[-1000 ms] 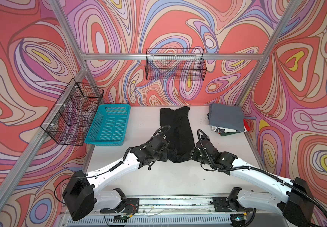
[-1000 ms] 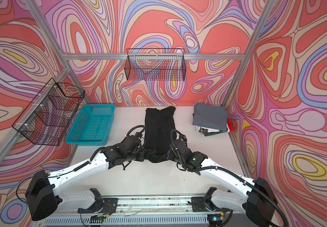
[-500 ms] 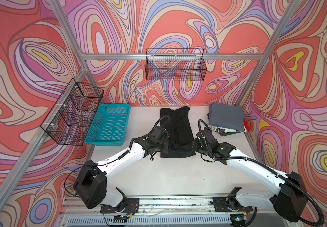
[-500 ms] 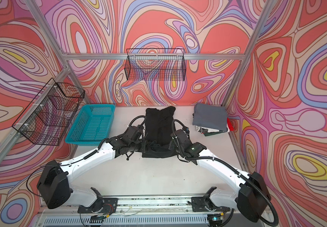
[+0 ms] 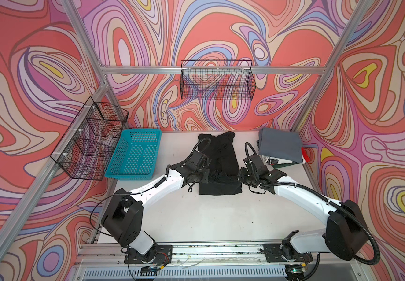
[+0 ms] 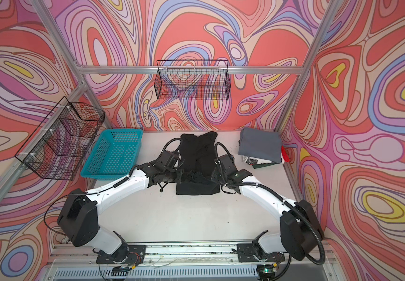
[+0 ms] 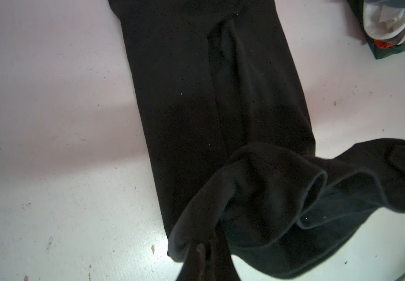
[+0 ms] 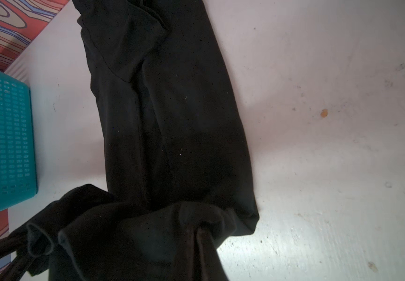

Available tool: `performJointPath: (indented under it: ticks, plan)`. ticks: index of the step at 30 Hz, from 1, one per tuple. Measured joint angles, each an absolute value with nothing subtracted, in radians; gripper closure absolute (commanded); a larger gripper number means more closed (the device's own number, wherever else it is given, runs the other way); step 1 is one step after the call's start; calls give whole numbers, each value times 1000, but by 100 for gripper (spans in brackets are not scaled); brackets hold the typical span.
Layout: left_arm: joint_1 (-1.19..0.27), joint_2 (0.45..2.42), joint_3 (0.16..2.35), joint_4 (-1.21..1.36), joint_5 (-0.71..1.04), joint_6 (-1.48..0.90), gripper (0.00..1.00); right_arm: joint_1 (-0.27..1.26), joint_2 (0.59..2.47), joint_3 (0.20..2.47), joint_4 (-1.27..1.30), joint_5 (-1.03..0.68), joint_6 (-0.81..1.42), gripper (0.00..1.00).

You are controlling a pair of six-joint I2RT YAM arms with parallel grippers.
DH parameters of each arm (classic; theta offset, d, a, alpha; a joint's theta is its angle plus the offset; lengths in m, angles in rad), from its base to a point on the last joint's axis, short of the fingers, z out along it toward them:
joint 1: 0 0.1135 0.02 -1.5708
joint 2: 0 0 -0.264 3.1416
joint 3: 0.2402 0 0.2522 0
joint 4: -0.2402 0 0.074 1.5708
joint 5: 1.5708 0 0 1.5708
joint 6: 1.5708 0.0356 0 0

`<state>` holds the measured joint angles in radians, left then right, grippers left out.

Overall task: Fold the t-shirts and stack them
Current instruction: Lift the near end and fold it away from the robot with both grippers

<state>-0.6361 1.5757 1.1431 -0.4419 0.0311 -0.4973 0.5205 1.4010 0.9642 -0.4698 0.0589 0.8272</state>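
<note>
In both top views the whole scene is seen from high behind the left gripper (image 5: pixel 210 175) and right gripper (image 5: pixel 240 176), facing down and forward. Each wrist view is taken close above the black t-shirt (image 7: pixel 196 97) ahead of its gripper; that shirt is shared by all views.

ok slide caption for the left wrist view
Left claw pinching the raised end of the black t-shirt above the white table.

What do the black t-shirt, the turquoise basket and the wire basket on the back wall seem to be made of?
The black t-shirt: soft matte knit cloth, perhaps cotton; it drapes in limp folds. The turquoise basket: moulded plastic, smooth; even colour, rows of slots. The wire basket: thin metal wire, probably black-coated; open see-through grid.
</note>
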Motion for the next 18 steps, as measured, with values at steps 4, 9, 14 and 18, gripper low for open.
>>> performJointPath:
  ticks: [4, 9, 14, 18]
  plan:
    - [-618, 1616, 1176, -442, 34, -497, 100, 500, 1460, 1028, -470, 40, 799, 100]
    - [-593, 1687, 1240, -442, 53, -497, 100, 473, 1551, 1109, -469, 1, 762, 100]
    - [-561, 1747, 1290, -446, 68, -496, 100, 445, 1641, 1204, -493, -21, 730, 100]
    - [-537, 1794, 1344, -453, 83, -496, 100, 432, 1712, 1286, -510, -38, 706, 100]
